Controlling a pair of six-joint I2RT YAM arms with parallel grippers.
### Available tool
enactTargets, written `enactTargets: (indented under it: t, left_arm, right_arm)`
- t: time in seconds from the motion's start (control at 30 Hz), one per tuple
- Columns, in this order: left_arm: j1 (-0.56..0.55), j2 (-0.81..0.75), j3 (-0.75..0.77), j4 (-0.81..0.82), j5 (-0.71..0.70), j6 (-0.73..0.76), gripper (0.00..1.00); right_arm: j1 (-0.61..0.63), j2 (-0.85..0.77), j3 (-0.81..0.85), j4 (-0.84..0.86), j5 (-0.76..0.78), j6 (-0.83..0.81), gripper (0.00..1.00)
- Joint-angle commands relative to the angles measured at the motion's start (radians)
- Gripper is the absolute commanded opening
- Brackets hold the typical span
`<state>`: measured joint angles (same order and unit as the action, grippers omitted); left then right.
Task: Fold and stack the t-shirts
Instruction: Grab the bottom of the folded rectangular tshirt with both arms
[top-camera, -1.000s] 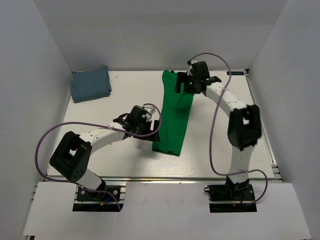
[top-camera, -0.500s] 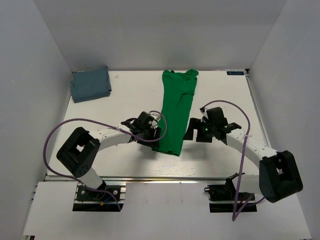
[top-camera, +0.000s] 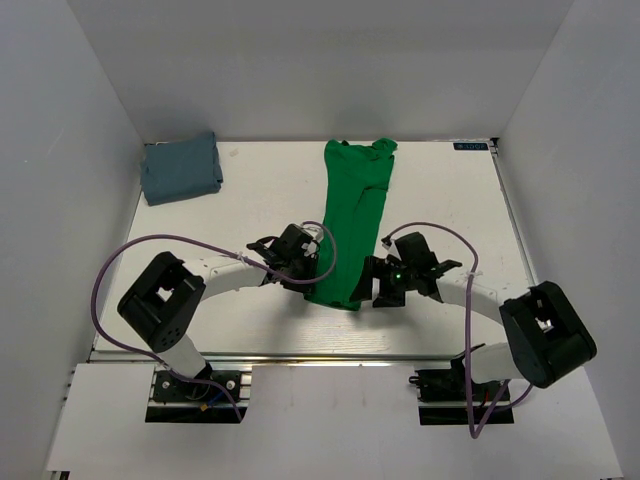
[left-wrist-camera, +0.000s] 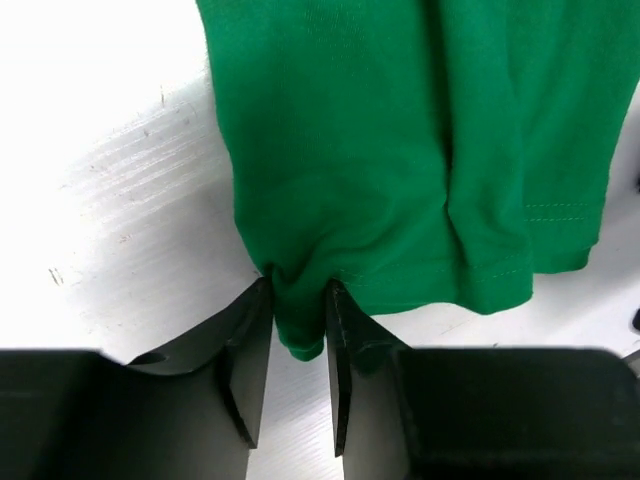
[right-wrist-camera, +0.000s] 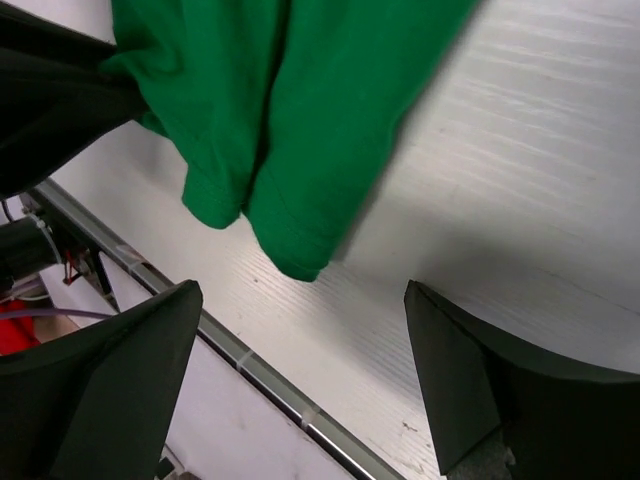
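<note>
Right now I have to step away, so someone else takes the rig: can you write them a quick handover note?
Left gripper: shut on the near left hem corner of the green t-shirt.
Right gripper: open, at the near right hem corner, gripping nothing.
Green t-shirt: a long narrow strip down the middle of the table.
Done: grey-blue t-shirt folded, far left corner.
To do: fold the green strip short, stack the two.
</note>
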<state>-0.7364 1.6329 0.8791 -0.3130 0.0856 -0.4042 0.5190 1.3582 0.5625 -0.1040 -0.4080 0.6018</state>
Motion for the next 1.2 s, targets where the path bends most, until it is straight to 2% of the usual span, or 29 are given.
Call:
enactTargets:
  t: [0.0,0.17,0.23,0.27,0.33,0.37,0.4,0.43,0.6,0.83,1.0,1.07,1.17]
  left_arm:
    - [-0.012,-0.004,0.011,0.002,-0.009,-0.001,0.37]
    - [-0.012,-0.013,0.001,0.011,0.023,-0.01,0.37]
    - [-0.012,-0.013,-0.008,0.02,0.034,-0.01,0.32]
    - [-0.012,-0.013,-0.008,0.02,0.034,-0.01,0.32]
    - [-0.012,-0.013,-0.008,0.02,0.043,-0.019,0.22]
    - [-0.012,-0.024,-0.017,0.02,0.043,-0.033,0.18]
    - [-0.012,-0.033,-0.026,0.006,0.043,-0.033,0.05]
    - [-0.012,-0.033,-0.026,0.006,0.043,-0.051,0.0]
    - [0.0,-0.093,-0.123,0.005,0.035,-0.079,0.0]
    - [0.009,-0.151,-0.175,-0.032,0.034,-0.101,0.0]
    - [-0.011,-0.173,-0.184,-0.015,0.074,-0.101,0.0]
    - [-0.011,-0.182,-0.154,-0.024,0.101,-0.088,0.0]
    - [-0.011,-0.191,-0.123,-0.024,0.102,-0.065,0.0]
  right_arm:
    - [0.029,0.016,-0.01,0.093,-0.028,0.064,0.86]
    - [0.053,0.088,-0.009,0.148,0.0,0.127,0.81]
    - [0.061,0.108,-0.004,0.158,0.0,0.144,0.75]
    - [0.065,0.133,-0.004,0.158,0.005,0.154,0.67]
    - [0.072,0.143,-0.006,0.136,0.024,0.17,0.44]
    - [0.07,0.15,-0.015,0.127,0.044,0.182,0.2]
    - [0.072,0.145,-0.022,0.109,0.054,0.194,0.11]
    - [0.07,0.131,-0.042,0.106,0.06,0.202,0.01]
    - [0.07,0.033,-0.145,0.066,0.104,0.208,0.0]
    - [0.07,-0.019,-0.185,0.003,0.123,0.158,0.0]
    - [0.078,-0.045,-0.197,0.021,0.075,0.133,0.0]
    - [0.091,-0.112,-0.162,0.065,0.023,0.104,0.0]
    - [0.105,-0.155,-0.124,0.052,0.024,0.072,0.0]
